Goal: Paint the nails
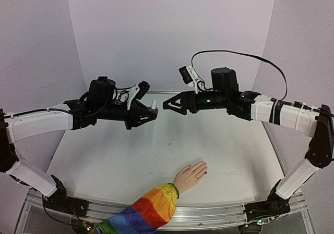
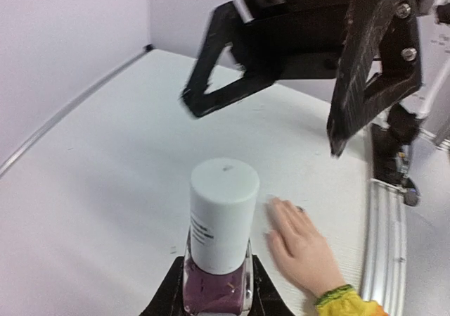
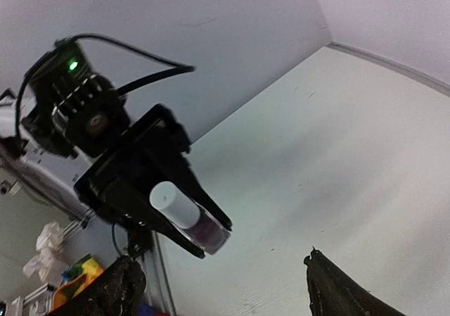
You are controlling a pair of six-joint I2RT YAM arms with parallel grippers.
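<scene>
Step in hand: opening the polish, no painting yet; left gripper (image 1: 148, 114) is clamped on the base of the nail polish bottle (image 2: 219, 249), purple, its white cap (image 2: 223, 221) on; right gripper (image 1: 170, 104) spread wide, level with the cap and just short of it. Next move, as I judge it: close the right gripper squarely on the cap, then twist while the left holds firm. The nails (image 2: 299, 209) sit on the mannequin hand (image 1: 191, 175), flat at the near table edge, rainbow sleeve (image 1: 148, 210); one nail looks dark. White tabletop (image 1: 115, 161), faintly scuffed; pale lilac walls (image 1: 167, 31).
</scene>
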